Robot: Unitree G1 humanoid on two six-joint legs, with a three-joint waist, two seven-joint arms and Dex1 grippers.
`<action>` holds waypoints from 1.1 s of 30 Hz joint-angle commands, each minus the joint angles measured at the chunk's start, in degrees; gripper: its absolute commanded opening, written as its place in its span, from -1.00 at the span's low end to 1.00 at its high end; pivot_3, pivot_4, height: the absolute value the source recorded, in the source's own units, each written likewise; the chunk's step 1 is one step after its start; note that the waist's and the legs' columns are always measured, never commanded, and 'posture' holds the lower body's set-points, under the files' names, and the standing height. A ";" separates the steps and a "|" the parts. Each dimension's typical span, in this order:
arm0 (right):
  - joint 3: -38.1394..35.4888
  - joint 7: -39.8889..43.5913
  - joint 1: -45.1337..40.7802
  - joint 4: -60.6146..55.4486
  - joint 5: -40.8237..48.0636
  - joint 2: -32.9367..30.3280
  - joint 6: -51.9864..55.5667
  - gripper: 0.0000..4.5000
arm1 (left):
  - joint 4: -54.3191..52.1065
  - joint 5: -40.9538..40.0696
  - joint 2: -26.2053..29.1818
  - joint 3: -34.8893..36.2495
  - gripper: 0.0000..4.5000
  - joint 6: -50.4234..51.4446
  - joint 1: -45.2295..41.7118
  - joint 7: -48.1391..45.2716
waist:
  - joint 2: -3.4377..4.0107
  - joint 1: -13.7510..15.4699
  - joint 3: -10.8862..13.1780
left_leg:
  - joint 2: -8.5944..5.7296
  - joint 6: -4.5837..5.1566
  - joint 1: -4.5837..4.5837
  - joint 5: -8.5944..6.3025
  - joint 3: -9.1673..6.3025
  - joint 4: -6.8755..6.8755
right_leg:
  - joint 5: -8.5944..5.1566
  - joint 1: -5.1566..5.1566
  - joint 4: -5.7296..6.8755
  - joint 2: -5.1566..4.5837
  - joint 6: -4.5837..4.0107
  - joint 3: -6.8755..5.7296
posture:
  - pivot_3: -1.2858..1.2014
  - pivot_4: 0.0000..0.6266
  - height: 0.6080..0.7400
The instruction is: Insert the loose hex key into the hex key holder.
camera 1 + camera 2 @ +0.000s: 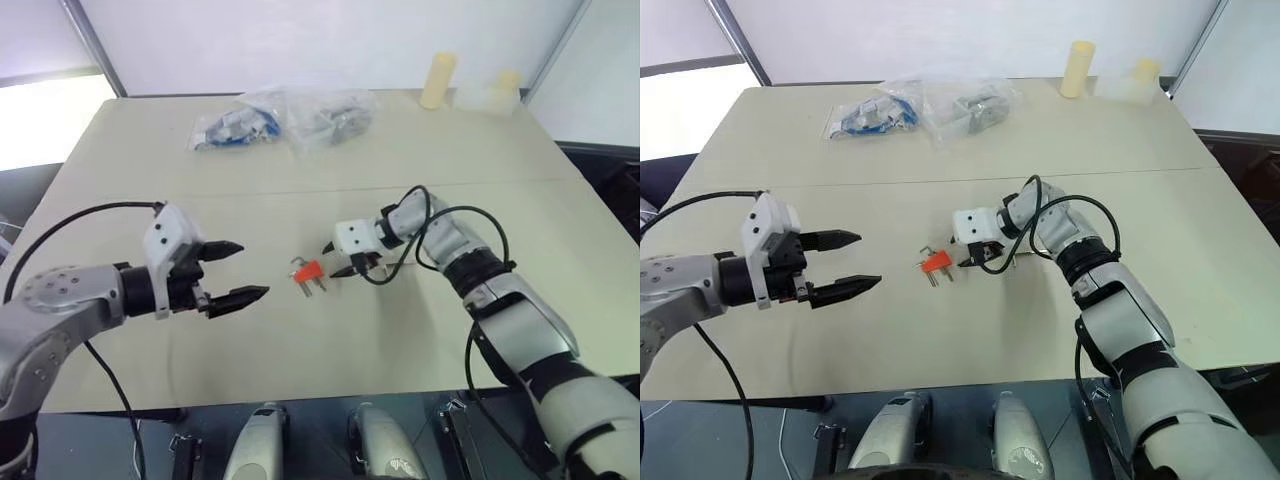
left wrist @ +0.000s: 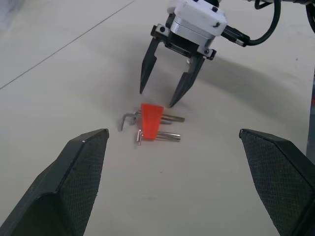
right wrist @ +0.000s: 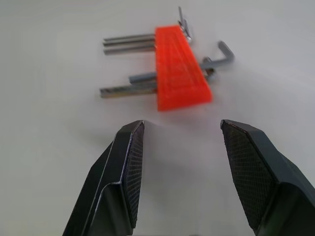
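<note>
With its two black fingers spread apart and nothing between them, the right gripper (image 1: 338, 259) points down at the hex key holder (image 1: 309, 271) and sits just beside it on the robot's right, fingertips close to the red block but not touching it. Holder lies flat on the beige table (image 1: 480, 150), roughly mid-table, thin metal keys sticking out of both sides of the block. In the right wrist view the holder (image 3: 178, 69) sits just past the fingertips, centred on the gap. One key with its bent end showing, likely the loose hex key (image 2: 129, 118), lies against the holder on the side away from the right gripper; cannot tell whether it's seated in a slot or only resting alongside. Left gripper (image 1: 233, 271) is on the holder's other side, well off it, raised above the table, fingers wide apart and empty, aimed toward the holder. Clear plastic bags of parts (image 1: 285, 120) sit well behind the holder toward the far edge. Pale yellow cylinder (image 1: 438, 80) stands upright far behind the holder to the robot's right, with a pale translucent container (image 1: 490, 93) just beside it.
</note>
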 commanded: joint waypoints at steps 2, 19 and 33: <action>-1.48 0.81 1.13 -3.66 1.44 0.96 1.71 0.14 | -0.90 -0.87 1.15 1.53 0.98 -0.03 -1.20 -0.15 | 0.00 0.03 0.00 | 0.00 0.00 0.00 0.00 0.00 0.00 | 0.00 0.00 0.00 0.00 0.00 0.00 | 0.03 -0.52 1.00; -2.05 -2.92 -0.33 -0.92 0.69 3.13 1.97 0.14 | 0.32 -0.82 2.70 3.70 0.98 -0.23 1.92 -1.95 | 0.00 -0.87 0.00 | -0.01 0.00 0.00 0.00 0.00 0.00 | 0.00 0.00 0.00 -0.01 0.00 0.00 | 0.03 -0.52 1.00; -1.19 -2.73 -2.28 5.41 -0.76 5.58 -0.56 0.14 | -0.35 -0.66 2.55 3.88 0.98 -0.80 2.44 -0.87 | 0.00 -1.36 0.00 | 0.01 -0.01 0.04 0.00 -0.02 -0.02 | 0.00 0.00 0.02 0.00 0.00 0.00 | 0.03 -0.52 1.00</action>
